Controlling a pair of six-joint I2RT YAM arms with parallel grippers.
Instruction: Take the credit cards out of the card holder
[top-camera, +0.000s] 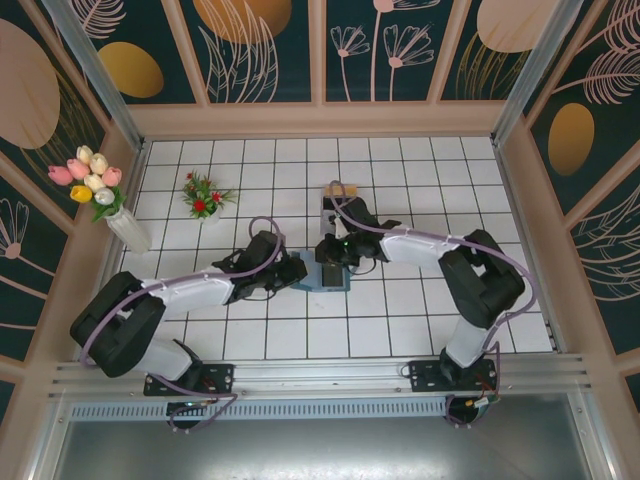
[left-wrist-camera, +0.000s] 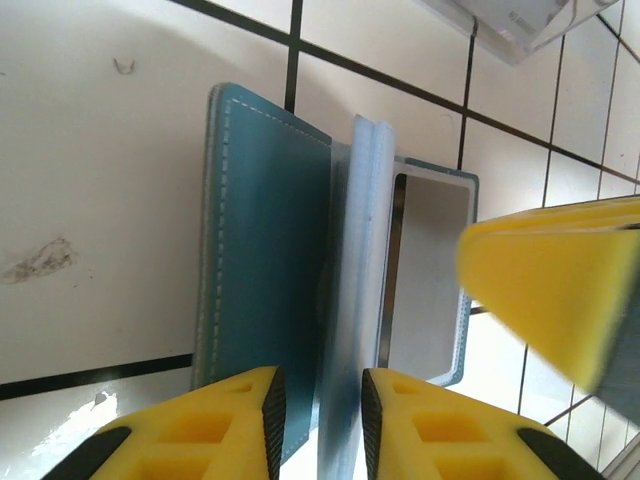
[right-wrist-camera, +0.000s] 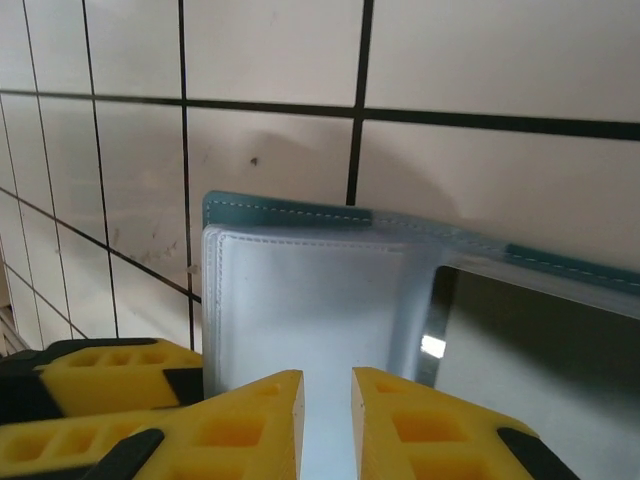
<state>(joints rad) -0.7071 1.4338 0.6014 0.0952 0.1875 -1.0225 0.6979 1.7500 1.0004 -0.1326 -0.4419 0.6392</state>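
We cannot tell if left hand (left-wrist-camera: 318, 388) or right hand (right-wrist-camera: 327, 388) grips the dark teal folding card holder (left-wrist-camera: 265, 230); pulling could drag it.

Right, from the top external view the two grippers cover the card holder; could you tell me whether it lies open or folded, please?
Observer: Open. In the left wrist view the card holder lies spread on the tiles, a teal panel on one side and a windowed pocket on the other.
Operator: Thank you. What is the left gripper doing?
Observer: A pale inner flap stands up at the fold, and the left gripper is open around its near end.
Operator: And the right one?
Observer: The right gripper sits at the holder's pale stitched panel, jaws narrowly apart; whether it touches I cannot tell.
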